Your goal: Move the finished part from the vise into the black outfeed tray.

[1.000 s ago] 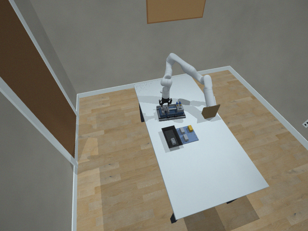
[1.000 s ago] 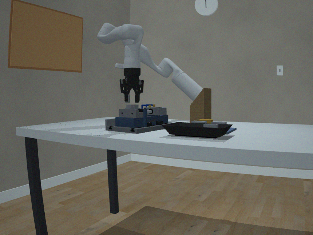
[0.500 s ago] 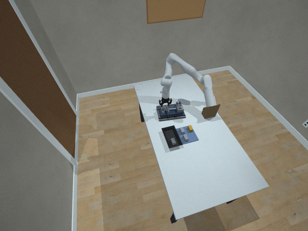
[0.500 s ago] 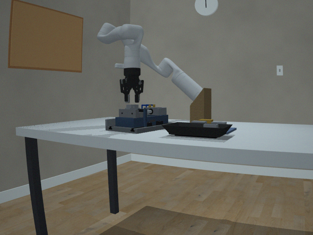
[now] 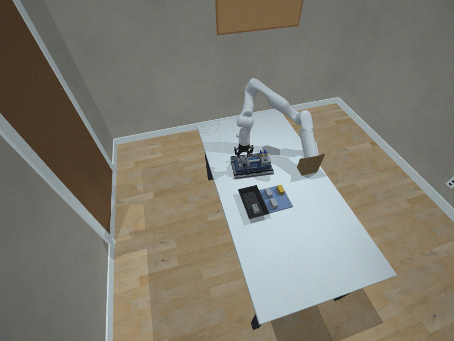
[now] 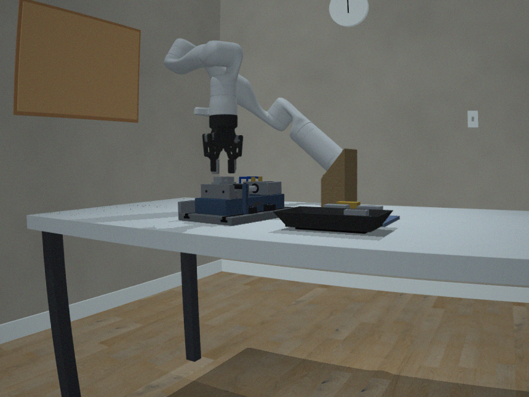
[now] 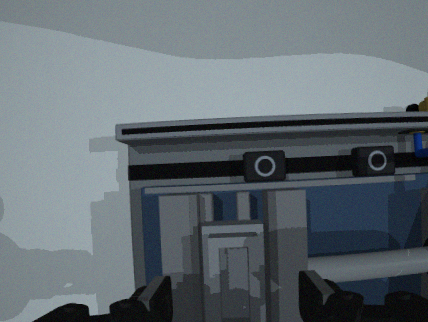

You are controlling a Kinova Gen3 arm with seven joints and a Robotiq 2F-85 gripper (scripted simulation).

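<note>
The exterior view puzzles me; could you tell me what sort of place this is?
Probably a small machining workcell in a plain room: a vise and black outfeed tray on a white table, with a corkboard and wall clock.

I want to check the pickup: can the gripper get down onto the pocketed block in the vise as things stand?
Probably yes: the open gripper hangs right above the block, fingers straddling it, with nothing between them.
</note>
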